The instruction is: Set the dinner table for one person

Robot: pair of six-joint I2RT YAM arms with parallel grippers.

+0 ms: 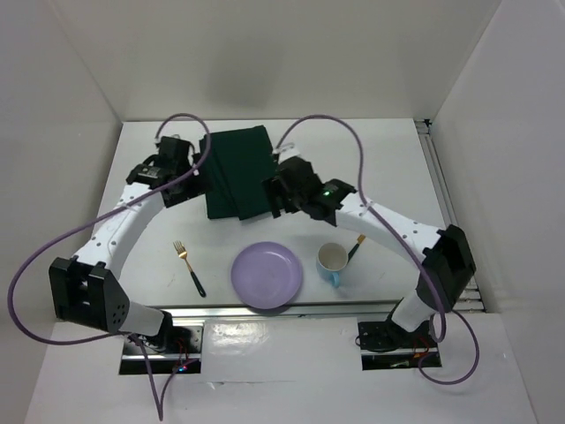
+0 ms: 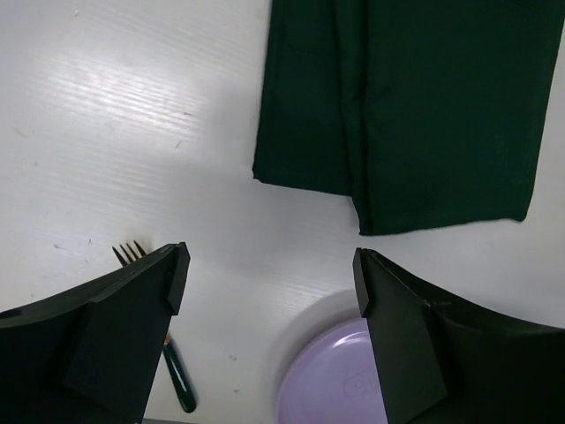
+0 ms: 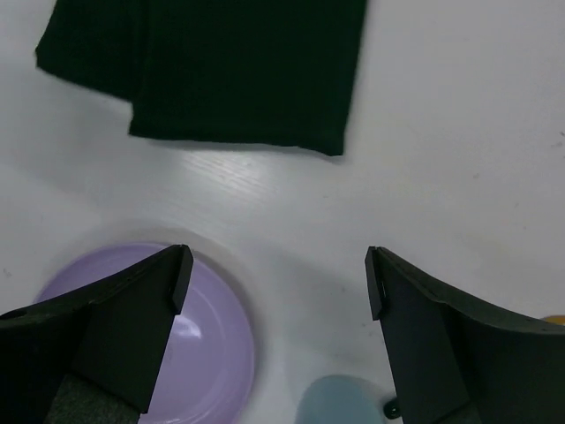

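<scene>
White dinner table (image 1: pixel 221 237) fills top view: green cloth (image 1: pixel 238 172) far centre, purple plate (image 1: pixel 267 275) near front edge, fork (image 1: pixel 189 268) left of it, blue mug (image 1: pixel 333 262) right of it. Left wrist: left gripper (image 2: pixel 269 265) fingers spread, empty, over bare table near cloth's edge. Right wrist: right gripper (image 3: pixel 275 265) spread wide, empty, over table between cloth and plate.
</scene>
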